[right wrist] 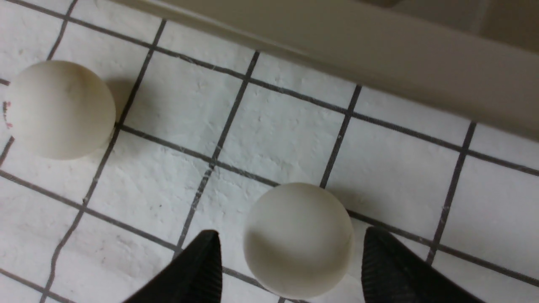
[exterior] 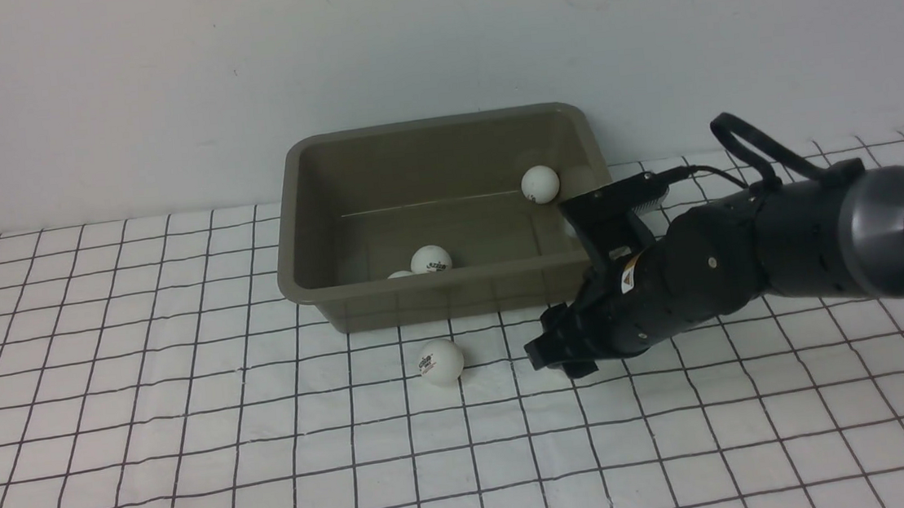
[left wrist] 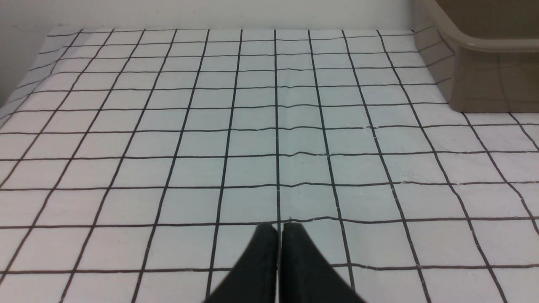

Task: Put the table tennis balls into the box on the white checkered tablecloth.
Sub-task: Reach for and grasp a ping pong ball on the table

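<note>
**Step in hand (judged):** pick-up of one loose ball from the white checkered tablecloth [exterior: 190, 440] covering the worktop.

**Method advised:**
- Ease the fingers forward so the ball sits deeper between them.
- Close slowly and evenly at the ball's widest line. A light, smooth sphere is likely to squirt out or roll under a lopsided pinch.
- Lift clear of the flared rim before crossing over the box [exterior: 299, 288].

**Right fingers [right wrist: 193, 273]:** spread apart, gripping nothing. The target ball [right wrist: 299, 240] rests on the cloth between them, roughly centred, with a narrow gap showing on each side and no contact evident.

**Front view:**
- The target ball is hidden behind the right arm's end, right of centre, just before the box's front wall.
- A second loose ball [exterior: 441, 360] lies at lower centre, near that wall and apart from the fingers.
- Three balls lie inside the box [exterior: 540, 184], [exterior: 430, 259], [exterior: 400, 274], the last partly hidden by the rim.

**Left fingers [left wrist: 263, 261]:** pressed together, empty, over bare cloth.
</note>
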Action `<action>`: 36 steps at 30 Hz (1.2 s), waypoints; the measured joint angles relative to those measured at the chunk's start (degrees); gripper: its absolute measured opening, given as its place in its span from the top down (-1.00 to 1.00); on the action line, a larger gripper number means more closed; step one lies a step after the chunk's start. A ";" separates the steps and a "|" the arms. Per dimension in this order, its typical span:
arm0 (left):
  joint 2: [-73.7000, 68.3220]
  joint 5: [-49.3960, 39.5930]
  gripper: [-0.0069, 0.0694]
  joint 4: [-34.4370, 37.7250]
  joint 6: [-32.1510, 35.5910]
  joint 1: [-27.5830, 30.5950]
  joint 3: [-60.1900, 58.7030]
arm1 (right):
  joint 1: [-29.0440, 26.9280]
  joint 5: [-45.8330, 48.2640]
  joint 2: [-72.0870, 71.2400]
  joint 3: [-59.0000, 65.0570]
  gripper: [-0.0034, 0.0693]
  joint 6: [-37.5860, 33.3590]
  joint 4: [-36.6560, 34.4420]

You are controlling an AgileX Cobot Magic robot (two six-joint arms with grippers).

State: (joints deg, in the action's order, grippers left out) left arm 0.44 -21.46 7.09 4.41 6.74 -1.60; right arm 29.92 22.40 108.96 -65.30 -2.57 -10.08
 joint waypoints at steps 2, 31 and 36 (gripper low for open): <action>0.00 0.00 0.83 0.00 0.00 0.00 0.00 | 0.00 -0.18 0.00 0.00 -0.22 0.00 0.00; 0.00 0.00 0.83 0.00 0.00 0.00 0.00 | 0.97 -2.80 3.58 0.00 -0.10 0.00 -0.42; 0.00 0.00 0.83 0.00 0.00 0.00 0.00 | 1.13 -1.82 3.58 0.00 -0.10 -0.29 -0.42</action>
State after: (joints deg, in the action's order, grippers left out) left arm 0.44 -21.46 7.09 4.41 6.74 -1.60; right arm 31.04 20.59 112.54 -65.30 -2.86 -10.50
